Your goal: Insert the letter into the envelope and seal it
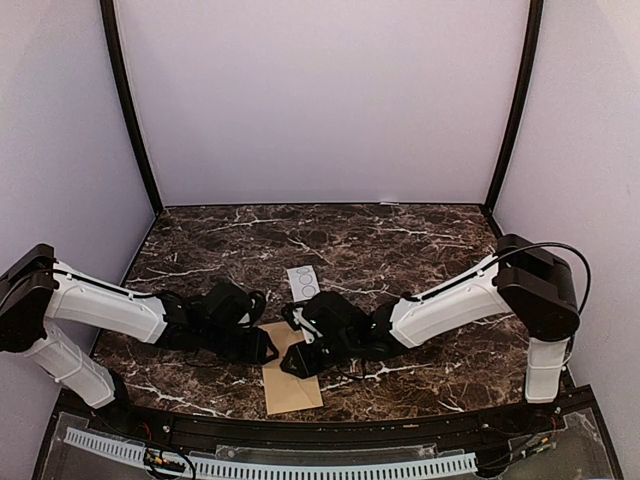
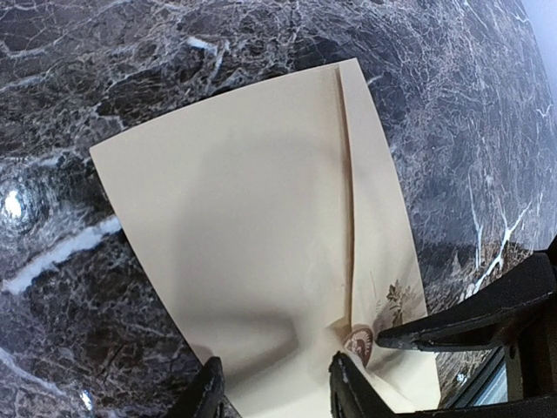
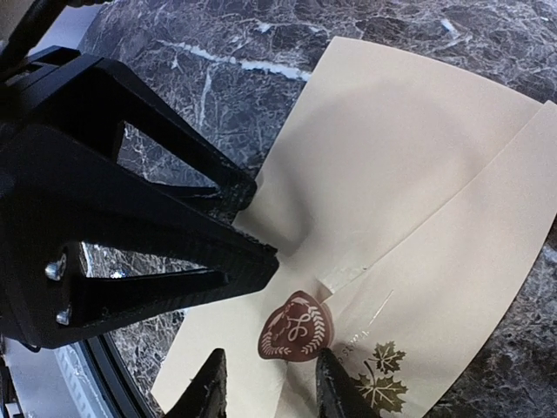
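The left gripper (image 2: pixel 274 380) stands with its two fingers apart and their tips down on the kraft envelope (image 2: pixel 252 226), apparently pinning it flat to the marble desk (image 1: pixel 420 240). The envelope lies near the front edge, between the two arms, with its flap (image 3: pixel 461 252) folded over. No letter shows, so it is presumably inside.

The step in hand looks like the sealing. A dark red wax-seal sticker (image 3: pixel 296 328) sits across the flap's edge. To do this well, the left gripper should likely keep its downward hold so the paper cannot slide. The sticker needs firm, even pressure from its middle outward, so both halves bond and the flap does not spring up.

The right gripper (image 3: pixel 271 385) hovers with its fingers spread, straddling the sticker and gripping nothing. Pressing with one fingertip may work better than pinching.

No words can be read. The sticker bears a pale wreath around a curling emblem. Gold maple leaves (image 3: pixel 380 383) are printed just beside it. A small white sticker card (image 1: pixel 303 283) with circles lies farther back.
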You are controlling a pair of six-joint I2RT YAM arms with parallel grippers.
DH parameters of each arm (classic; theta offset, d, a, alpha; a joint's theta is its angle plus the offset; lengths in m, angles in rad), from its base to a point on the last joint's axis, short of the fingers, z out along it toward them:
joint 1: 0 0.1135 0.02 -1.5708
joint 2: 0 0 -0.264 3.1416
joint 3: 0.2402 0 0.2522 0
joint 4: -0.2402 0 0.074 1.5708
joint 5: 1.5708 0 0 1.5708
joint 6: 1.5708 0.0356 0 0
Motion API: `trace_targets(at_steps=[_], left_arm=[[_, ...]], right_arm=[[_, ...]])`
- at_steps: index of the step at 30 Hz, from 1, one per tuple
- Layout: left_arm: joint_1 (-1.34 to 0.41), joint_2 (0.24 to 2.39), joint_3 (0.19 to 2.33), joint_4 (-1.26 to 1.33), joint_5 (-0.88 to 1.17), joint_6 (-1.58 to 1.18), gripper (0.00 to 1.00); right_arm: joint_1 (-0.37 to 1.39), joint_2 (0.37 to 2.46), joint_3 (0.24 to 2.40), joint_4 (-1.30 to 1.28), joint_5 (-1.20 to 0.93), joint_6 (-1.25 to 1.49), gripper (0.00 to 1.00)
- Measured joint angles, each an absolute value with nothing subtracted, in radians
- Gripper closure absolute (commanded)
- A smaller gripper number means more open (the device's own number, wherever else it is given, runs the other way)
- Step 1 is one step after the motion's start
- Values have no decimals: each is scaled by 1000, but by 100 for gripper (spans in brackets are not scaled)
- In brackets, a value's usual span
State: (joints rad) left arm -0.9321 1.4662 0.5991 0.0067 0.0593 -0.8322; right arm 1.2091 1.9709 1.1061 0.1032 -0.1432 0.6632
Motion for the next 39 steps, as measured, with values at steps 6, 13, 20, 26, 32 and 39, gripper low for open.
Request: trace_targets(at_steps=[6, 13, 20, 26, 32, 39], left_arm=[[-932, 1464, 591, 18, 59, -834, 60], [-928, 1462, 585, 26, 59, -834, 64], [-927, 1462, 567, 61, 60, -835, 67], [-927, 1463, 555, 87, 63, -839, 70], [-927, 1472, 554, 105, 68, -842, 72], [-927, 1481, 554, 121, 74, -842, 73]], right_arm=[[1209, 1943, 1102, 104, -160, 654, 54], [1209, 1908, 1101, 102, -161, 648, 47], [1209, 1858, 1101, 69, -136, 646, 40], [1189, 1752, 1044, 54, -75, 669, 66], [1149, 1757, 1010, 57, -64, 705, 96], [1144, 1843, 1022, 67, -111, 694, 100]])
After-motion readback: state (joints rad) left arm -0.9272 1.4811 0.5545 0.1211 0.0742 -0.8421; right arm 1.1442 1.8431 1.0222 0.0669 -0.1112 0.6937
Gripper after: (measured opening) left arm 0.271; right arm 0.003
